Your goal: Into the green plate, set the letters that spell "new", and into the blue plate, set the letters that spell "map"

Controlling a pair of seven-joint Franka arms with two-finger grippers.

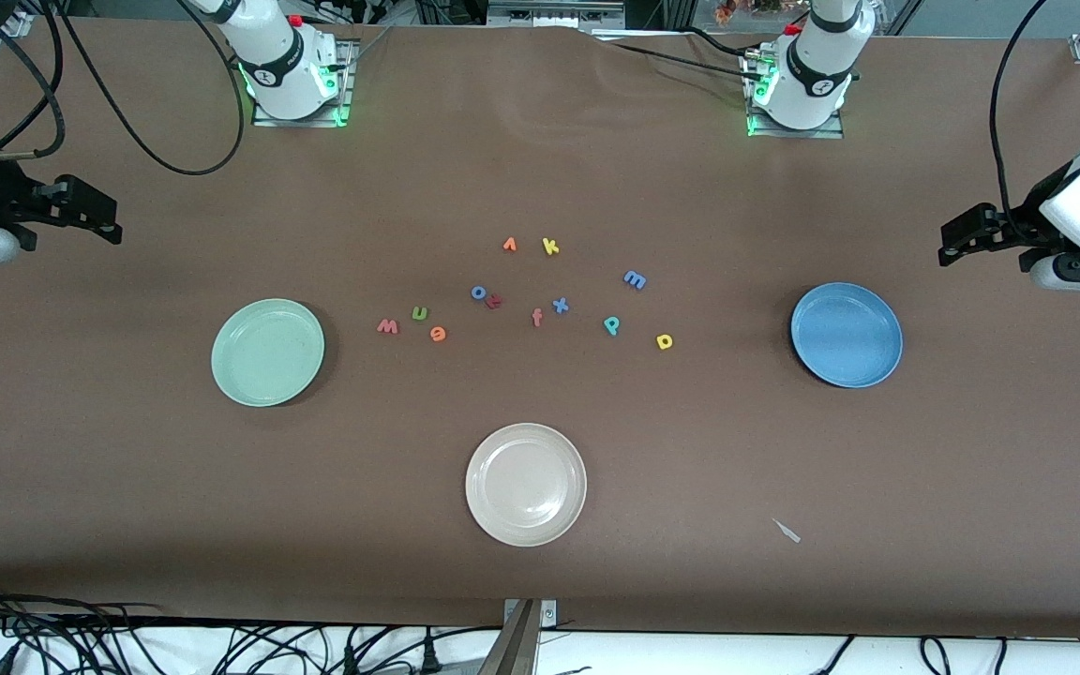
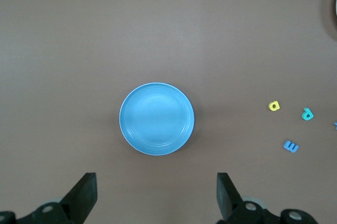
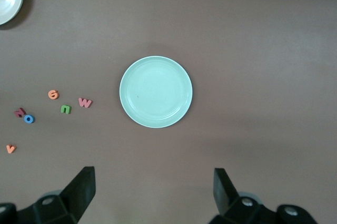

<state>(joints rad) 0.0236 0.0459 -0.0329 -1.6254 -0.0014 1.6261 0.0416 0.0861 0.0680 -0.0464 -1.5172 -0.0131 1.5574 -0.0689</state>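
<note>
The green plate [image 1: 267, 352] [image 3: 156, 91] lies toward the right arm's end of the table and holds nothing. The blue plate [image 1: 847, 335] [image 2: 156, 119] lies toward the left arm's end, also bare. Between them lie the red-pink "w" [image 1: 387, 326] [image 3: 85, 102], green "n" [image 1: 419, 313] [image 3: 65, 109], orange "e" [image 1: 438, 333] [image 3: 53, 94], blue "m" [image 1: 635, 278] [image 2: 290, 146], teal "p" [image 1: 612, 325] [image 2: 308, 114] and yellow "a" [image 1: 664, 341] [image 2: 274, 106]. My right gripper [image 1: 95, 214] [image 3: 154, 190] hangs open high over the table's end beside the green plate. My left gripper [image 1: 957, 239] [image 2: 157, 192] hangs open high beside the blue plate.
A cream-white plate [image 1: 526, 484] sits nearest the front camera. Other letters lie among the task ones: yellow "k" [image 1: 550, 246], a small orange angular letter [image 1: 509, 245], blue "o" [image 1: 479, 292], blue "x" [image 1: 560, 305], salmon "f" [image 1: 537, 318]. A paper scrap [image 1: 787, 531] lies near the front edge.
</note>
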